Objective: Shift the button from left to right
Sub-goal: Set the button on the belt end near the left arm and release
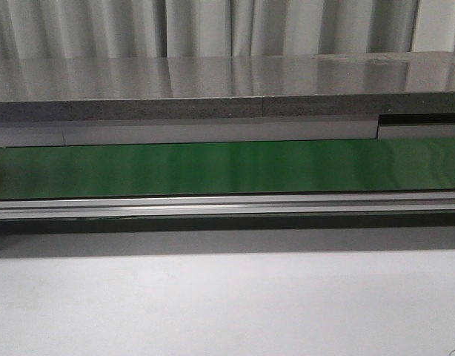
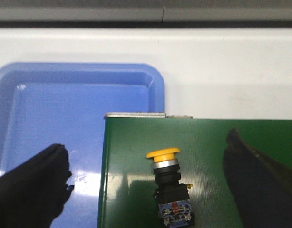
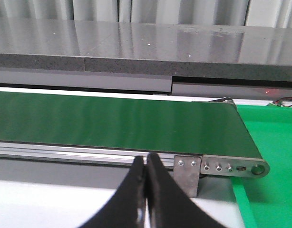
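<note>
Green conveyor belt is lying beside the blue tray, and I am seeing the button standing on the belt's end near the tray, untouched between the spread fingers of my left gripper, while my right gripper is sitting pressed together, empty.

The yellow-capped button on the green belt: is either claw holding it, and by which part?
Neither. The black-bodied push-button with the yellow cap lies free on the green belt between the left gripper's open fingers; the right gripper is shut on nothing.
</note>
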`<state>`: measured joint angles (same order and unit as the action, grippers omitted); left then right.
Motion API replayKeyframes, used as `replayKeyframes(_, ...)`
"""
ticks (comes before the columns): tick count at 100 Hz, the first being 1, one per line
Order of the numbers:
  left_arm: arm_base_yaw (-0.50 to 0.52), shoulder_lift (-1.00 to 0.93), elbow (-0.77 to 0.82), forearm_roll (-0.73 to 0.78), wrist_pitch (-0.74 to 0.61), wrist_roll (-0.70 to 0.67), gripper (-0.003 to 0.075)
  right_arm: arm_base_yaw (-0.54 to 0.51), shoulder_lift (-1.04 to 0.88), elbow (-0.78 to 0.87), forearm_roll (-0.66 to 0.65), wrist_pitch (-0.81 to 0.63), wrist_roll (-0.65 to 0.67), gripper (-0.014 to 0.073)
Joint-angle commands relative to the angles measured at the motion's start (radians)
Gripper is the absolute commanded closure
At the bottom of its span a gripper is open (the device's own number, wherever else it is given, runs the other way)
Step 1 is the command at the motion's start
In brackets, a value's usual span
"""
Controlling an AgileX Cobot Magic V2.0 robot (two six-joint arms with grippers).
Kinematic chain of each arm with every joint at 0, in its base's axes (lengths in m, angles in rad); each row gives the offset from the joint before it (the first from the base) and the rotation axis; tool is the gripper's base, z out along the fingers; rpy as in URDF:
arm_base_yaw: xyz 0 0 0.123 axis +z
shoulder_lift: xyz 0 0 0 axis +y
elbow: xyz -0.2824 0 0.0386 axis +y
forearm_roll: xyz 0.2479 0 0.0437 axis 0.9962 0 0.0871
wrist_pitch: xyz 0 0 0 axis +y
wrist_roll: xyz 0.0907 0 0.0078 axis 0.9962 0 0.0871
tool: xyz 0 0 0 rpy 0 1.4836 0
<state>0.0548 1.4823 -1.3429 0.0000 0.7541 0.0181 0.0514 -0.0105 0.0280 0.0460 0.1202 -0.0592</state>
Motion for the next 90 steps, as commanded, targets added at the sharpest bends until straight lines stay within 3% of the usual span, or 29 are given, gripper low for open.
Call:
replayKeyframes(1,-0.017,-0.131,0.050,-0.006,-0.145,-0.002,0.0091,0.000,-0.020,-0.015,-0.004,-0.078,0.001,0.0662)
replayKeyframes(48,-0.132,-0.665,0.639,0.000,-0.642,-0.002,0.0092,0.000,-0.020,-0.015,-0.004,-0.078,0.001,0.0662)
replayKeyframes(67,-0.132,-0.873,0.823,0.000,-0.679,-0.002,0.0092,0.000,-0.020,-0.015,-0.004,-0.078,0.001,0.0662)
replayKeyframes(90,-0.132,-1.083,0.934,0.000,-0.677,-0.002,0.0092,0.000,-0.020,-0.015,-0.004,-0.078,0.001,0.0662)
